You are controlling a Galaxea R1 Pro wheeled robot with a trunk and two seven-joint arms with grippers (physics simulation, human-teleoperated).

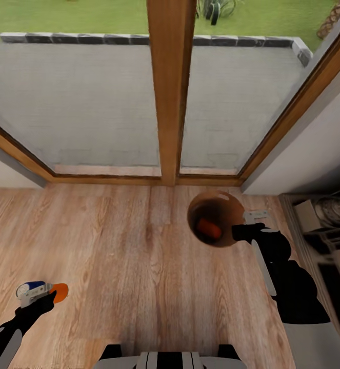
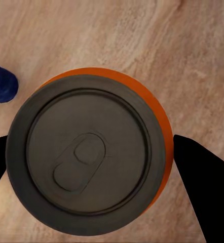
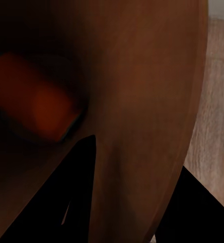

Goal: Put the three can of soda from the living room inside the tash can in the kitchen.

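The tash can (image 1: 226,201), glossy brown inside, hangs just over the wood floor by the glass doors. My right gripper (image 1: 241,231) is shut on its rim, with one finger inside the wall (image 3: 142,101) and one outside. An orange can of soda (image 1: 209,229) lies inside it, seen dimly as the orange can (image 3: 36,101) in the right wrist view. At the lower left my left gripper (image 1: 49,296) is shut around a second orange can (image 1: 61,291), whose grey top (image 2: 89,157) sits between the two black fingers (image 2: 203,187). A dark blue can (image 1: 34,285) stands just beside it on the floor (image 2: 0,83).
Wood-framed glass doors (image 1: 170,92) close the far side, with a paved terrace and grass beyond. A grey wall (image 1: 313,148) and dark shelving with objects (image 1: 328,225) stand at the right. Light plank floor (image 1: 128,256) lies between my two arms.
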